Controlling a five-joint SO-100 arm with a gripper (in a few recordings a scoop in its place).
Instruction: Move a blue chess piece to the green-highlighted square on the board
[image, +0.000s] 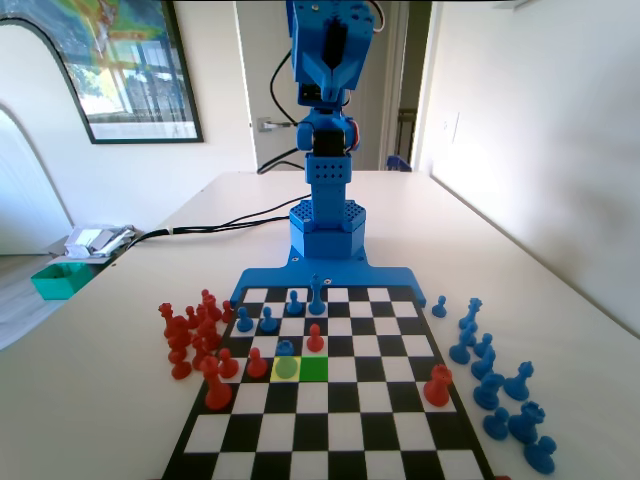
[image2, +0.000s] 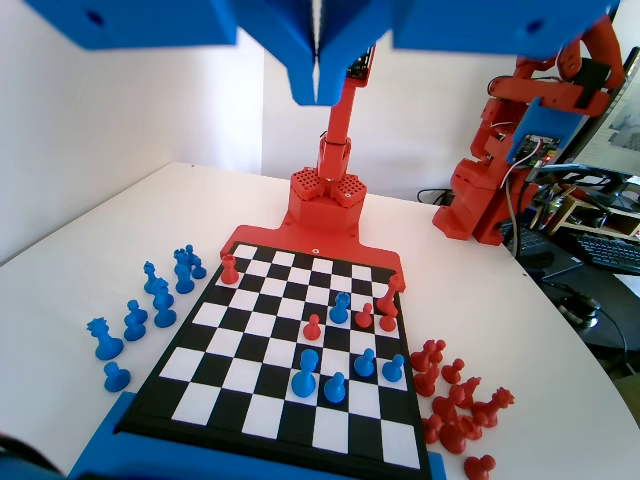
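Blue piece (image: 287, 352) sits on the yellow square (image: 287, 368), right beside the green square (image: 314, 368), which is bare. My gripper (image2: 317, 85) hangs high over the board (image: 330, 440), jaws pressed together, holding nothing. I think the move has not begun.

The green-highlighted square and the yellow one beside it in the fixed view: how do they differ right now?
The green-highlighted square is bare, while the yellow square carries the blue chess piece. The green one lies right of the yellow in the fixed view. A red pawn stands on the square just beyond the green one, and another red pawn stands left of the yellow. Both are same-sized, adjacent squares in one row of the board.
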